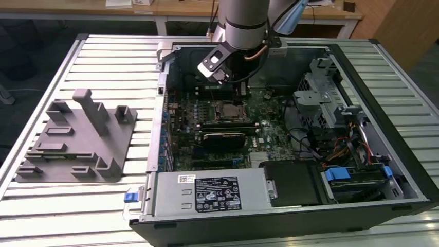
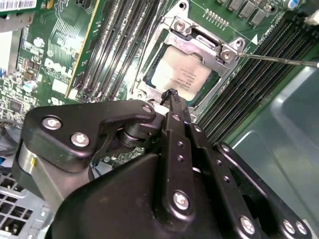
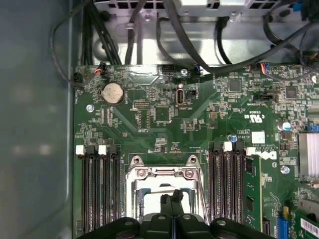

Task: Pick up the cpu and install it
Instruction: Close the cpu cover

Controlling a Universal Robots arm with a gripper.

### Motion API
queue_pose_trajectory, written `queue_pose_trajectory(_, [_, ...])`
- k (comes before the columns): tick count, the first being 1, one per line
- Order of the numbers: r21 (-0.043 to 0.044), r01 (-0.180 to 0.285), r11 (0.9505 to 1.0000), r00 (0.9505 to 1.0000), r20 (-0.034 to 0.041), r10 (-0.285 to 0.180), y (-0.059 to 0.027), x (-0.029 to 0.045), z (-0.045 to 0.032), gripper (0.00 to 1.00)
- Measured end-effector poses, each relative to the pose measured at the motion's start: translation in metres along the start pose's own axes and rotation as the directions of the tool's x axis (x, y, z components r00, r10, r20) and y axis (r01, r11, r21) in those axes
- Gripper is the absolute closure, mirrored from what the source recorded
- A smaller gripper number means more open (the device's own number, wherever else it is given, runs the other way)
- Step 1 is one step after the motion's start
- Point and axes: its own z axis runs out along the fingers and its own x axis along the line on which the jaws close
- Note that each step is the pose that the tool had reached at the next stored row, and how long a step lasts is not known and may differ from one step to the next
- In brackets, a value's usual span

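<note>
second wrist view: the cpu (image 2: 182,74) lies seated in the motherboard socket (image 2: 192,36), the gripper (image 2: 172,95) pinched closed and empty just beside it. in the exterior view the arm (image 1: 243,20) hangs at the socket's twelve o'clock. latching unconfirmed.

Fine print on the cpu (image 2: 182,74) and the power-supply label (image 1: 218,194) — none legible.

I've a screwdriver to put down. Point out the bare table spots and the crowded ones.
Free, at the exterior view's left: the slatted table between the grey tray and its far edge, and the near corner in front of the tray. Narrow: the strip between tray and computer case. Crowded: inside the case, around motherboard, cables and gripper.
</note>
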Motion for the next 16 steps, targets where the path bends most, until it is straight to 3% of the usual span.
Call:
queue_pose_trajectory(4, [-0.0003, 0.071, 0.9975, 0.9975, -0.0009, -0.071, 0.0000, 0.0000, 0.0001, 0.89])
queue_pose_trajectory(7, [-0.0006, 0.125, 0.9922, 0.9922, -0.0006, -0.125, 0.0000, -0.0001, 0.0002, 0.89])
queue_pose_trajectory(12, [-0.0012, 0.214, 0.9768, 0.9768, -0.0011, -0.214, 0.0000, 0.0000, 0.0004, 0.89])
queue_pose_trajectory(16, [-0.0022, 0.286, 0.9583, 0.9583, -0.0031, -0.286, -0.0001, 0.0000, 0.0009, 0.89])
